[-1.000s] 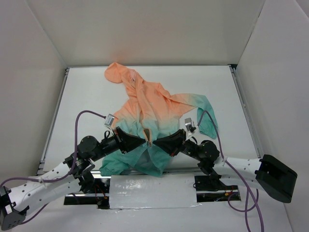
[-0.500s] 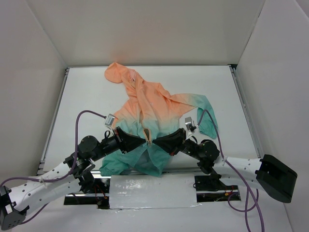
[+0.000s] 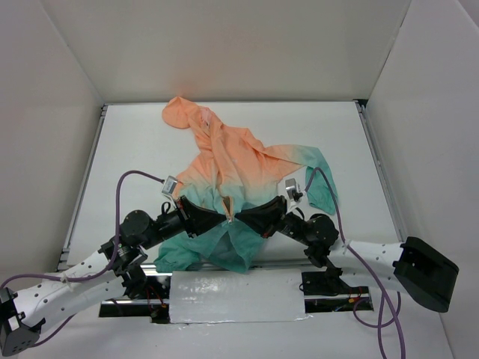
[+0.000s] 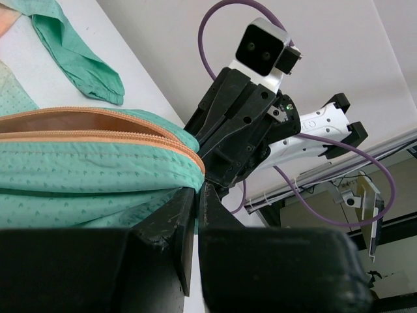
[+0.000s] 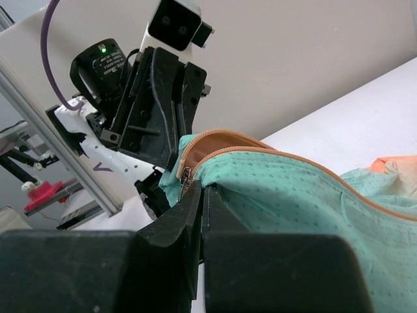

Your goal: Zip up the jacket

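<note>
Along the near edge of the table point(image 3: 135, 142), a silvery strip point(image 3: 236, 295) lies between the two arm bases. From either side the left arm point(image 3: 75, 288) and the right arm point(image 3: 370, 258) reach inward, high over the surface, each trailing a purple cable point(image 3: 137, 175). Their tips meet just beyond the strip: the left gripper point(image 3: 221, 218) and the right gripper point(image 3: 241, 218) point at one another, almost nose to nose, over the lower front of the jacket point(image 3: 232, 161). Both are pinched down to a sliver. From the left wrist, the dark fingers point(image 4: 163, 222) close on the teal cloth just under the end of the orange zipper point(image 4: 98, 134), whose two tapes curve away side by side with a gap between them. From the right wrist, the other pair of fingers point(image 5: 176, 222) nips the teal edge right beside the small metal slider point(image 5: 186, 177), which hangs at the bottom end of the zipper. Around the grippers the teal hem point(image 3: 213, 250) lies bunched and rumpled near the table's front edge. Farther back, the garment spreads across the middle of the table, turning from teal to peach-orange. One teal-cuffed sleeve point(image 3: 323, 191) bends off to the right. The hood point(image 3: 183, 116) lies at the far end, tilted left, short of the pale back wall point(image 3: 224, 45).
</note>
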### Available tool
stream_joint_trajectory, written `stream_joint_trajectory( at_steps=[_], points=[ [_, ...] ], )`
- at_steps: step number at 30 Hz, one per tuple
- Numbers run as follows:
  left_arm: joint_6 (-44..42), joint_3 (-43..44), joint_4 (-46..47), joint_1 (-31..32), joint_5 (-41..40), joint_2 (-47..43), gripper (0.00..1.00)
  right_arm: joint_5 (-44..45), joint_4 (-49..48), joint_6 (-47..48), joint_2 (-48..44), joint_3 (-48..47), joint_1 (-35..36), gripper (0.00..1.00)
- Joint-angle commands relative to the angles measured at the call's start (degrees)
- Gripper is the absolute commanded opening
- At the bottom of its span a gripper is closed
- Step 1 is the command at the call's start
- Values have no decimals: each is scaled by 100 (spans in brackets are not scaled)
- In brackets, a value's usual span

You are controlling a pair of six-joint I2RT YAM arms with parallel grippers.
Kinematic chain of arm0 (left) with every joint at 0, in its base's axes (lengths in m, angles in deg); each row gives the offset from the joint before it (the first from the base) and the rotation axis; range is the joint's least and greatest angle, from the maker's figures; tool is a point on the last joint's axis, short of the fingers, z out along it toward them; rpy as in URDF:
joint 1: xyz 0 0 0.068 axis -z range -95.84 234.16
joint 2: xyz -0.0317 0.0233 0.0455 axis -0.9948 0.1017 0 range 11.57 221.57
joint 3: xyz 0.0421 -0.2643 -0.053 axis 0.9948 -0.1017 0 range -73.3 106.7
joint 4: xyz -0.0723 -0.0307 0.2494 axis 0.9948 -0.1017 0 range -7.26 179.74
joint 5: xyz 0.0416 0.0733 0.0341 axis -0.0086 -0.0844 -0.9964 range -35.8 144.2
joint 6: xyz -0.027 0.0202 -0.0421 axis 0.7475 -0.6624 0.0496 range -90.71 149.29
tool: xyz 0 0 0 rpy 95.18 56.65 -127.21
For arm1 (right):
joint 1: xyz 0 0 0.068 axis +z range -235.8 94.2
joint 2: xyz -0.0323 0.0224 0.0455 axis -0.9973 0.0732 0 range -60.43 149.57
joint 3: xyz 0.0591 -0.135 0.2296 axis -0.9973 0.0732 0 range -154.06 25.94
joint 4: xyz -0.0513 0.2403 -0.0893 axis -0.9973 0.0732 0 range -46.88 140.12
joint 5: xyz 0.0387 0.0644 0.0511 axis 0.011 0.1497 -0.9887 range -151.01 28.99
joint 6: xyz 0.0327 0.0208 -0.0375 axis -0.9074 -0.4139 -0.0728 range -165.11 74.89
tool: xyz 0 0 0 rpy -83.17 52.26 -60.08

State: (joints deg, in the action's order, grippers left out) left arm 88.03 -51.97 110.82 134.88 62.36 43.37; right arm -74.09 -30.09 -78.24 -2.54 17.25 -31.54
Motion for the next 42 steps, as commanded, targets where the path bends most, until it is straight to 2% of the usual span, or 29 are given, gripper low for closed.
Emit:
stream_joint_trajectory(
  at_steps=[1, 12, 19, 32, 42],
  points=[
    [15, -5, 371, -9, 89, -24, 0, -54, -923, 104, -32, -300, -56, 0],
    [-161, 293, -130, -18, -131, -270, 0, -177, -1028, 78, -41, 42, -82, 0],
    [-152, 338, -25, -9, -61, -147, 0, -537, -1187, 8, -41, 52, -56, 0],
    [-117, 276, 80, -9, 1, -173, 0, -142, -1125, 34, -155, 69, -82, 0],
    [-108, 223, 98, -9, 1, -173, 0, -177, -1090, 52, -137, -28, -74, 0]
  ],
)
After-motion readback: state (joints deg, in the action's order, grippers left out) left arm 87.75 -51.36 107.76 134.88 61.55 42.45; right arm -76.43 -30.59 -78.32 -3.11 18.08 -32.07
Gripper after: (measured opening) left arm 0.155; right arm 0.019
